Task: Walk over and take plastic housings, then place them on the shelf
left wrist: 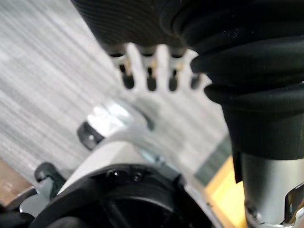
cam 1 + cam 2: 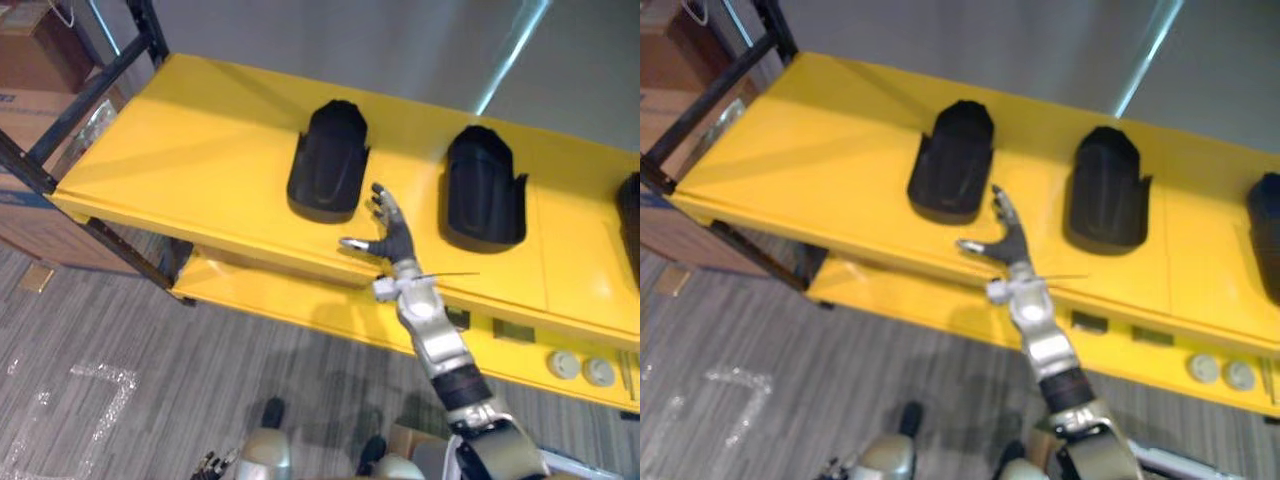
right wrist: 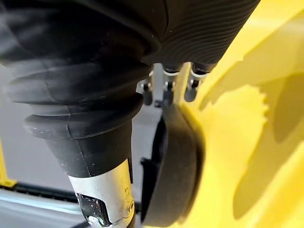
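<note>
A long yellow shelf (image 2: 180, 150) on a dark frame spans the eye views above grey striped flooring (image 2: 150, 350), with a lower yellow tier (image 2: 300, 300) under its front edge. Three black plastic housings already sit on the top board, well apart from each other: the left housing (image 2: 328, 160), the middle housing (image 2: 482, 188), and a third housing (image 2: 630, 215) cut off at the edge. Each is a hollow arched shell with raised side walls. They look stiff, light and smooth, so probably slippery across the domed back. The surer hold would be on a side wall or the open lower rim, thumb inside and fingers outside. The right hand (image 2: 390, 232) reaches over the shelf's front edge, just beside the left housing and apparently not touching it, with its fingers spread and holding nothing. The left hand (image 1: 150, 78) hangs low over the floor with its fingers straight and empty. Two small pale discs (image 2: 580, 368) lie on the lower tier.
</note>
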Robot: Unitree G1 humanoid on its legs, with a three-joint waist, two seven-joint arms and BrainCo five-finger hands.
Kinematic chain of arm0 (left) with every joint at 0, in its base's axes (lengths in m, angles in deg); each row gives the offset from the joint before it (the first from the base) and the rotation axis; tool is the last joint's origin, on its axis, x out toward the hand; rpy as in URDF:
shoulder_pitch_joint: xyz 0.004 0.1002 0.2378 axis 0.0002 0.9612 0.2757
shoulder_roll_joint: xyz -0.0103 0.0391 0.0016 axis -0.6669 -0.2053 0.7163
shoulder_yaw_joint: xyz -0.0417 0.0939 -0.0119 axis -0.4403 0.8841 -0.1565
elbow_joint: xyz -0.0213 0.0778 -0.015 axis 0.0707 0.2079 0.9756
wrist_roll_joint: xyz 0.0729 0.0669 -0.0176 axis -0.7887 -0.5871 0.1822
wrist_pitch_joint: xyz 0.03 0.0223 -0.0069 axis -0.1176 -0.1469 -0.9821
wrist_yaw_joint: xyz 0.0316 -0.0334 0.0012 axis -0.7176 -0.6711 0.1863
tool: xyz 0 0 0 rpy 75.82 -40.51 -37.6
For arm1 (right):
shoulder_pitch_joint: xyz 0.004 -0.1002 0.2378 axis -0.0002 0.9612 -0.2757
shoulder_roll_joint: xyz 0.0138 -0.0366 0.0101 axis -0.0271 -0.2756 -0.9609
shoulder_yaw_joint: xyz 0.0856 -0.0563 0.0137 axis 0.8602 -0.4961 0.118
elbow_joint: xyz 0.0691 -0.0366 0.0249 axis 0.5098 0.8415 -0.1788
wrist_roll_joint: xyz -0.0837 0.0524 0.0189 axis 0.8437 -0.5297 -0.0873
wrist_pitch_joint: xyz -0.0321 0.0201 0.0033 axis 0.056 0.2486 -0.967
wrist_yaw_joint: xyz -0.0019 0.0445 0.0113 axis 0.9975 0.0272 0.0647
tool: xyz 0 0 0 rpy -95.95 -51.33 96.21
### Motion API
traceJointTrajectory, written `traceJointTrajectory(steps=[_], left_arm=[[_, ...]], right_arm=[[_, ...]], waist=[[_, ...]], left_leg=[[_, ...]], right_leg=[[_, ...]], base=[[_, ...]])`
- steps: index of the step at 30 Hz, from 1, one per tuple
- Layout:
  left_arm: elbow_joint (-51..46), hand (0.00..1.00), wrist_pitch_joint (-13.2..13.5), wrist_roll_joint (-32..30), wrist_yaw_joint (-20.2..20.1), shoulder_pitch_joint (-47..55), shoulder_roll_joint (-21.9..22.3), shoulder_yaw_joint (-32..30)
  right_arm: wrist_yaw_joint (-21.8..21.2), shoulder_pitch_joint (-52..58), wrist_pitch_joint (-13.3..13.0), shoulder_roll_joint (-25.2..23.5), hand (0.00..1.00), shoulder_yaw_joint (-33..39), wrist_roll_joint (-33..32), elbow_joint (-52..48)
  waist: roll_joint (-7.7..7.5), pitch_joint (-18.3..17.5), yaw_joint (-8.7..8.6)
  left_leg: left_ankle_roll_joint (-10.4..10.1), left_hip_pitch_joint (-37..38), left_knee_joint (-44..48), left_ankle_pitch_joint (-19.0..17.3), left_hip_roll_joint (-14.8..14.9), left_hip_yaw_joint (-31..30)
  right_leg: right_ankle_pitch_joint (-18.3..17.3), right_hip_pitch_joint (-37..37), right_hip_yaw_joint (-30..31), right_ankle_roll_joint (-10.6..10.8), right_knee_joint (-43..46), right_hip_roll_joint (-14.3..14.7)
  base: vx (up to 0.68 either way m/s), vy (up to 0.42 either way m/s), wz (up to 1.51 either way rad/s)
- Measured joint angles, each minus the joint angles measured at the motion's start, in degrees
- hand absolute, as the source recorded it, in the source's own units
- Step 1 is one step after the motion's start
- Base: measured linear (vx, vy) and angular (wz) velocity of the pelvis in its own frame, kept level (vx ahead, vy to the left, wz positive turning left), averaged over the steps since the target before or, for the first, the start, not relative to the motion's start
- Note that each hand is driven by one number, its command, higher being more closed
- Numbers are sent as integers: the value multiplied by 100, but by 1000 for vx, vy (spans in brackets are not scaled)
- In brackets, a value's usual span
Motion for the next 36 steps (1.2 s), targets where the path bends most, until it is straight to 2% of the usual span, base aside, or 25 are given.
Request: traceJointTrajectory(steps=[3,18,36], left_arm=[[125,0,90,1,3,2,-19,13],[159,0,89,2,41,3,-20,8],[169,0,89,1,43,4,-19,-5]], right_arm=[[-118,3,56,-50,0,-109,0,39],[-262,-52,78,-95,0,-110,4,337],[-225,-359,75,-82,0,-88,5,756]], waist=[[-18,-11,-78],[-23,-14,-66],[-35,-22,-77]], left_leg=[[8,34,-27,16,-8,22],[24,24,-38,39,-45,-38],[27,-55,-74,129,-59,-182]], right_leg=[[11,7,18,16,-1,-6],[64,89,-34,46,-151,-5],[130,130,-173,27,-217,-1]], base=[[-27,-4,-7],[-6,-2,0],[-24,-9,4]])
